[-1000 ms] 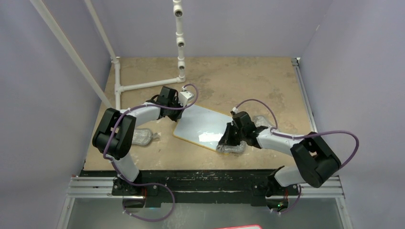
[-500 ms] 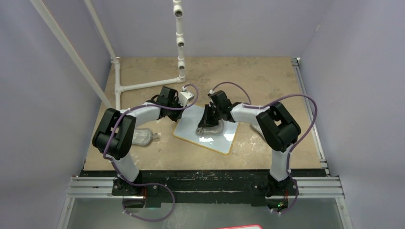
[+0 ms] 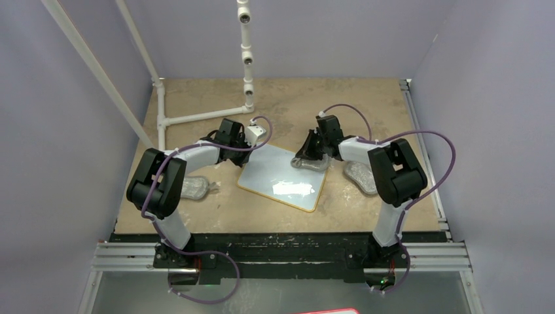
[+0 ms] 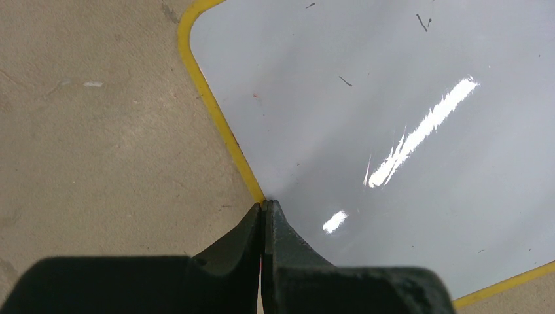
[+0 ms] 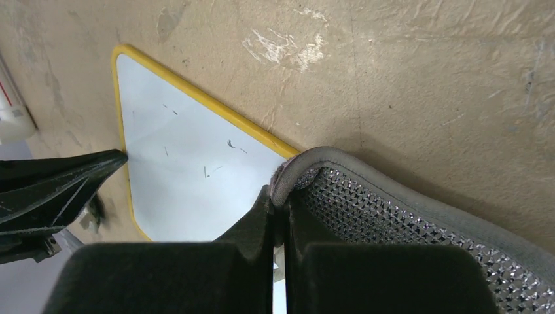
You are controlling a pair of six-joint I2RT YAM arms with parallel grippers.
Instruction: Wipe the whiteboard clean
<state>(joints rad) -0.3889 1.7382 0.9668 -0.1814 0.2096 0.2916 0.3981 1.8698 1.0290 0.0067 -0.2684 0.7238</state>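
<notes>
From above, the board (image 3: 281, 178) lies flat mid-desk, with the left gripper (image 3: 246, 149) at its far-left edge and the right gripper (image 3: 307, 157) at its far-right corner. The left wrist view shows closed jaws with their tips on the yellow rim. In the right wrist view, the jaws pinch a grey pad (image 5: 393, 216).

Both arms reach forward, left tool (image 4: 263, 208) and right tool (image 5: 278, 196) clamped.

Pale lilac walls (image 3: 327, 33) close in a mottled tan table (image 3: 366, 104) on three sides; a white pipe frame (image 3: 247, 59) stands near its far left corner.
</notes>
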